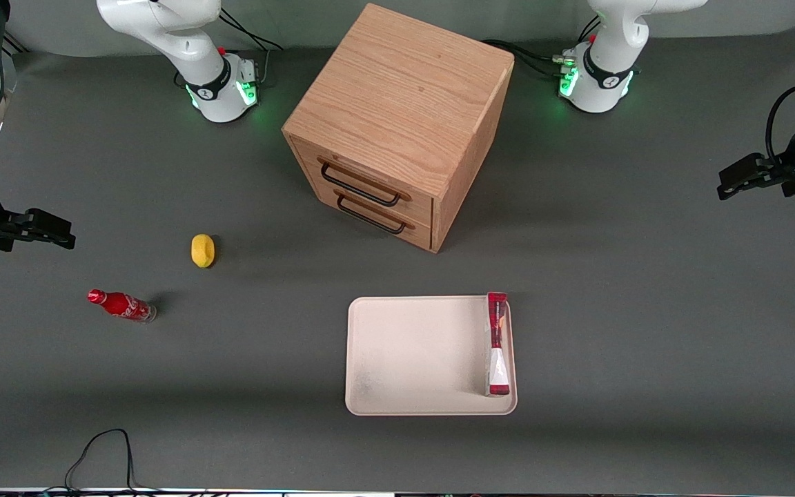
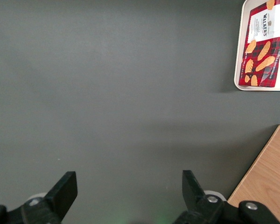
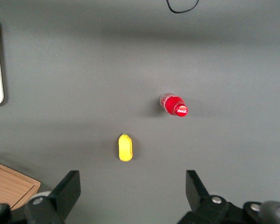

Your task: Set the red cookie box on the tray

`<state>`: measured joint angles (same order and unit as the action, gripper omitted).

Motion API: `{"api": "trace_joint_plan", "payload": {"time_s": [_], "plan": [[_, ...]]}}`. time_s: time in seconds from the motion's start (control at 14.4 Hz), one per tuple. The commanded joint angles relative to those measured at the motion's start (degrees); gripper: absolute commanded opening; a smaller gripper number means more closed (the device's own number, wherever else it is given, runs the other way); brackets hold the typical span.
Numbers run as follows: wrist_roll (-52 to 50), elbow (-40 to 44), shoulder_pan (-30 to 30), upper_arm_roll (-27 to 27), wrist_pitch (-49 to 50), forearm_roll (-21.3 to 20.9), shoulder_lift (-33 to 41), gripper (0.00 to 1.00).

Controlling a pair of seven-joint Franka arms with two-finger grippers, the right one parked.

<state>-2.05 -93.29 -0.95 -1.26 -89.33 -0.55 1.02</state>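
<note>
Items on the worktop (image 1: 646,310):
- Tray (image 1: 411,352), cream: one.
- Red cookie box (image 1: 497,343), standing on edge on the tray: one.
- Wooden cabinet (image 1: 401,117): one, with two drawers, each with one dark handle.
- Red cola bottle (image 1: 121,305): one.
- Yellow lemon-like piece (image 1: 203,250): one.
- Left-arm end effector (image 2: 128,186), fingers spread above bare worktop, well clear of the tray: one.

Dark grey table (image 1: 646,331), wooden drawer cabinet (image 1: 397,124) at 12 o'clock, tray (image 1: 411,355) at 6, yellow sponge (image 1: 202,250) and cola bottle (image 1: 121,305) at 9, gripper (image 1: 749,178) open above the working arm's end.
</note>
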Motion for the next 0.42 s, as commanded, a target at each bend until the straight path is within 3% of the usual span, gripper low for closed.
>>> {"api": "trace_joint_plan", "payload": {"time_s": [0.0, 0.35], "plan": [[1.0, -0.1, -1.0, -1.1, 0.4, 0.8, 0.7, 1.00], [1.3, 0.0, -0.8, -1.1, 0.5, 0.8, 0.7, 1.00]]}}
